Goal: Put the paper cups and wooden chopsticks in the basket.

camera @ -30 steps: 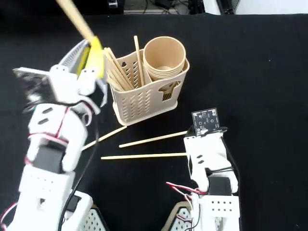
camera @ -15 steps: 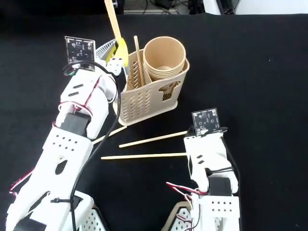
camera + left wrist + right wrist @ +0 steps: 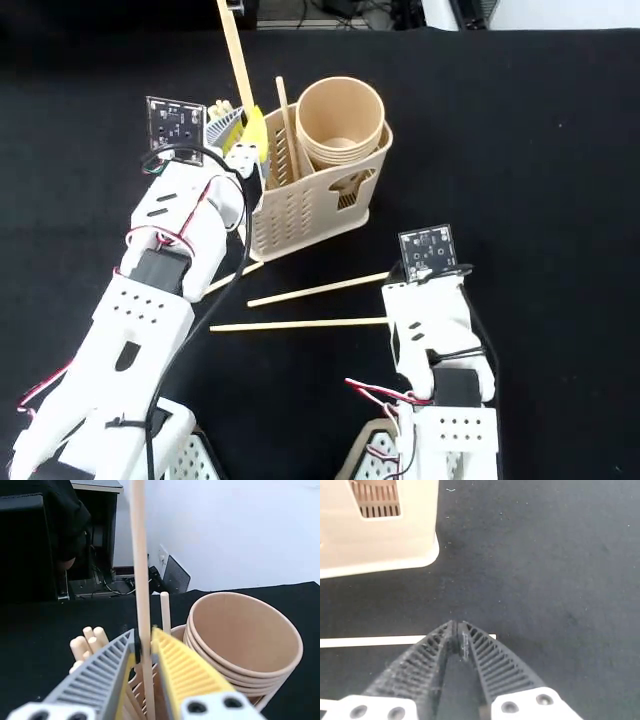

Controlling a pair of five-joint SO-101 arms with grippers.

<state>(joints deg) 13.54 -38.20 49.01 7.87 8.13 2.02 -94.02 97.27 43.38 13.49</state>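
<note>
Nearest the bases, the right gripper (image 3: 456,625) rests closed on nothing, beside the end of a loose chopstick (image 3: 300,323). A second chopstick (image 3: 318,290) lies just beyond, and both are at six o'clock of the basket (image 3: 300,215). These sticks look light, stiff and smooth, liable to roll, so a pinch near mid-length would likely balance best. At the basket's ten o'clock, the left gripper (image 3: 142,636) clamps the held chopstick (image 3: 140,555) low on its shaft, upright over the stick compartment. The paper cups (image 3: 341,115), probably thin and crushable, sit stacked at two o'clock.
</note>
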